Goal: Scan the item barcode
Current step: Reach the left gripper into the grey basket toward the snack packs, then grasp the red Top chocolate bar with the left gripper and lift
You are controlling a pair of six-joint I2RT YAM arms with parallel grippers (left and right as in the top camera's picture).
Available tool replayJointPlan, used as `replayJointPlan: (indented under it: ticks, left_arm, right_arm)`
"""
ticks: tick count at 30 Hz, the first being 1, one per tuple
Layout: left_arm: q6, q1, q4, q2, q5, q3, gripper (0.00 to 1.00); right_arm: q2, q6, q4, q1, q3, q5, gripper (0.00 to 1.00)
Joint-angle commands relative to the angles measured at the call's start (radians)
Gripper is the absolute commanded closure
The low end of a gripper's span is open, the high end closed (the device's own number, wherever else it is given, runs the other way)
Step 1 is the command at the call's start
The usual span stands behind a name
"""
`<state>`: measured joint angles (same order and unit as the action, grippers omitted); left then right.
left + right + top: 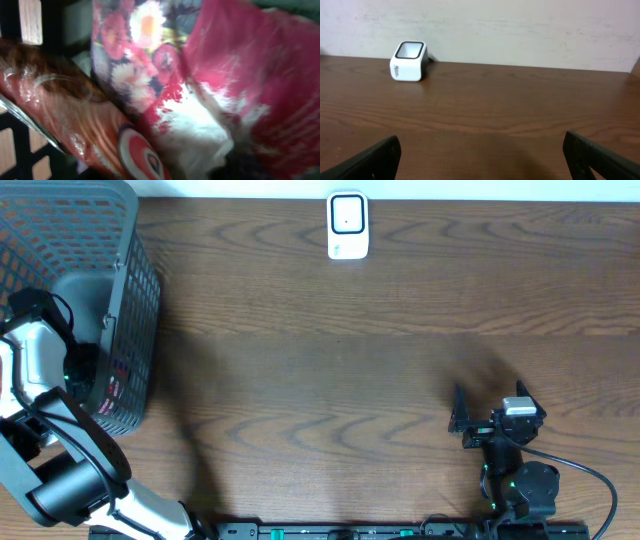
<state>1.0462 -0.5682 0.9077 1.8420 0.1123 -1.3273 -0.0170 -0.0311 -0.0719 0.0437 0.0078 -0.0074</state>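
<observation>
Several soft film packets (75, 115) crowd the basket (125, 240) at the desk's (350, 360) left; the pink floral packet (240, 75) is nearest the lens. Judged light, crinkly and slippery, so pinch a flat edge. Left end effector (85, 368) is among them, grip unreadable. Right end effector (482, 150) has fingers apart, empty.

left arm (45, 350) is seen bent down at the left edge, left gripper hidden; right arm (520, 480) is folded low, right gripper (482, 160) spread wide.

Two robot arms
Left arm (62, 480) at 8 o'clock is white and black; right arm (525, 485) at 5 o'clock is black with a looping cable (598, 473)
</observation>
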Motion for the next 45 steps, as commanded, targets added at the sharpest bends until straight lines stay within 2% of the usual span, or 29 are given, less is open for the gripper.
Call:
replayJointPlan:
  ticks: [1, 2, 3, 9, 16, 21, 26, 36, 41, 45]
  left_arm:
    - [-0.045, -0.011, -0.011, 0.009, -0.006, 0.008, 0.79]
    - [-0.069, -0.017, -0.009, -0.006, -0.006, -0.009, 0.88]
    - [-0.084, -0.023, -0.006, -0.019, -0.007, -0.025, 0.92]
    - [-0.096, -0.041, 0.031, -0.198, -0.039, -0.162, 0.92]
    - [-0.095, -0.041, -0.084, -0.455, -0.155, -0.195, 0.92]
    - [-0.097, -0.036, -0.120, -0.547, -0.124, -0.195, 0.91]
    - [-0.223, -0.036, -0.109, -0.475, -0.070, -0.168, 0.91]
    - [-0.257, -0.036, -0.034, -0.131, -0.071, -0.149, 0.91]
    - [-0.257, -0.036, -0.028, -0.027, -0.076, -0.149, 0.86]
    - [-0.257, -0.037, -0.043, -0.031, -0.075, -0.153, 0.76]
  right_arm:
    - [0.005, -0.004, -0.003, 0.005, -0.002, 0.001, 0.01]
    - [0.005, -0.004, -0.003, 0.005, -0.002, 0.001, 0.01]
    - [0.005, -0.004, -0.003, 0.005, -0.002, 0.001, 0.01]
    - [0.006, -0.004, -0.003, 0.005, -0.002, 0.001, 0.01]
    - [0.005, -0.004, -0.003, 0.005, -0.002, 0.001, 0.01]
    - [0.005, -0.004, -0.003, 0.005, -0.002, 0.001, 0.01]
    - [0.005, -0.004, -0.003, 0.005, -0.002, 0.001, 0.01]
    - [0.006, -0.004, -0.003, 0.005, -0.002, 0.001, 0.01]
    - [0.005, -0.004, -0.003, 0.005, -0.002, 0.001, 0.01]
    - [0.005, -0.004, -0.003, 0.005, -0.002, 0.001, 0.01]
